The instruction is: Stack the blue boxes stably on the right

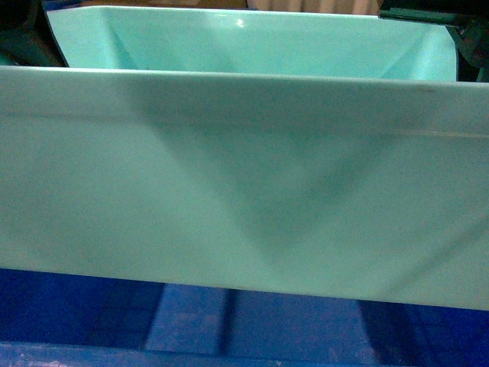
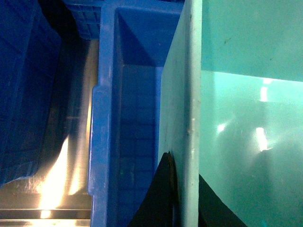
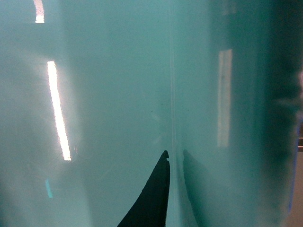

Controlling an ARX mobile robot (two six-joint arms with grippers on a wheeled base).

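Note:
A light turquoise blue box (image 1: 244,176) is held up close and fills the head view; its near wall faces me and its far inner wall shows above. In the left wrist view my left gripper (image 2: 183,165) is shut on the box's left wall (image 2: 191,94), one black finger outside and one inside. In the right wrist view my right gripper (image 3: 174,152) is shut on another wall of the blue box (image 3: 118,94). One black finger (image 3: 154,198) shows plainly; the other is only a dark shape through the plastic.
A large dark blue ribbed crate (image 2: 106,142) lies directly under the held box and shows along the bottom of the head view (image 1: 191,321). A second dark blue crate (image 2: 23,94) stands to its left, across a strip of shiny metal surface (image 2: 71,165).

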